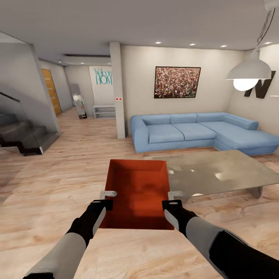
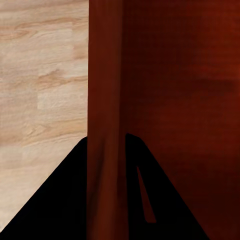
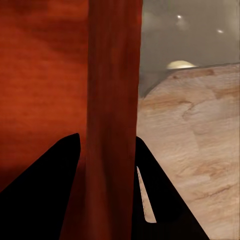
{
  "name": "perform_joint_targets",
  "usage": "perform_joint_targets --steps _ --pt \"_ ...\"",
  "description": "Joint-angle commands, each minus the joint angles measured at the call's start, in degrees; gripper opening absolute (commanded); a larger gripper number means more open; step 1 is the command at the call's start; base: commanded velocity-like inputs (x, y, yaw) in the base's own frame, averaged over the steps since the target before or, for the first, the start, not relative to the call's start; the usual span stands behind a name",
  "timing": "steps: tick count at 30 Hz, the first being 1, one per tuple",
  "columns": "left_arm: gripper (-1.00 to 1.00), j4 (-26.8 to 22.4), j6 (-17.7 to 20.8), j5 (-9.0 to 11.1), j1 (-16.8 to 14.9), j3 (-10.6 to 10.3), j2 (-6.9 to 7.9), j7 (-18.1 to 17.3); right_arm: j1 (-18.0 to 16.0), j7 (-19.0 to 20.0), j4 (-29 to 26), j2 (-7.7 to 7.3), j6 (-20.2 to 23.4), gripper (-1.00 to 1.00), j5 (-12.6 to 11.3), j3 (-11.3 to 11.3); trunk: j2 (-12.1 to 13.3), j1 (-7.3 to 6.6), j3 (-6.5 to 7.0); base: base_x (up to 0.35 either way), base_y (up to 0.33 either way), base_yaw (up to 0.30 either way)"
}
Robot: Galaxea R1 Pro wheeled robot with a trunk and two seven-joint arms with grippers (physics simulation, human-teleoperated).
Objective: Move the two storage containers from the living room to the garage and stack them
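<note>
Jaws of the left gripper (image 2: 106, 165) straddle the bin's (image 1: 136, 193) left wall, one finger inside, one outside, pinching it; the right gripper (image 3: 107, 160) clamps the right wall the same way; the bin hangs open-top between both arms over the plank floor (image 1: 46, 186), just beside the glass table (image 1: 221, 170); beyond stands the sofa (image 1: 193, 131).
</note>
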Motion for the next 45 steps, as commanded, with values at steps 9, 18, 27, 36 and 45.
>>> perform_joint_targets --steps 9,18,27,36,45 --pt "-1.00 0.1 0.3 0.2 0.0 0.3 -0.87 0.0 -0.1 -0.2 -1.0 0.44 -3.1 -1.00 1.2 3.0 -0.1 0.04 -0.13 0.000 0.000 0.300" --pt "-1.00 0.1 0.3 0.2 0.0 0.3 -0.87 0.0 -0.1 -0.2 -1.0 0.44 -3.1 -1.00 1.2 3.0 -0.1 0.04 -0.13 0.000 0.000 0.300" --pt "-1.00 0.1 0.3 0.2 0.0 0.3 -0.87 0.0 -0.1 -0.2 -1.0 0.44 -3.1 -1.00 1.3 3.0 -0.1 0.04 -0.13 0.000 0.000 0.300" --pt "-1.00 0.0 0.3 0.2 0.0 0.3 -0.87 0.0 -0.1 -0.2 -1.0 0.44 -3.1 -1.00 1.2 3.0 -0.1 0.04 -0.13 0.000 0.000 0.300" --pt "-1.00 0.0 0.3 0.2 0.0 0.3 -0.87 0.0 -0.1 -0.2 -1.0 0.44 -3.1 -1.00 1.2 3.0 -0.1 0.04 -0.13 0.000 0.000 0.294"
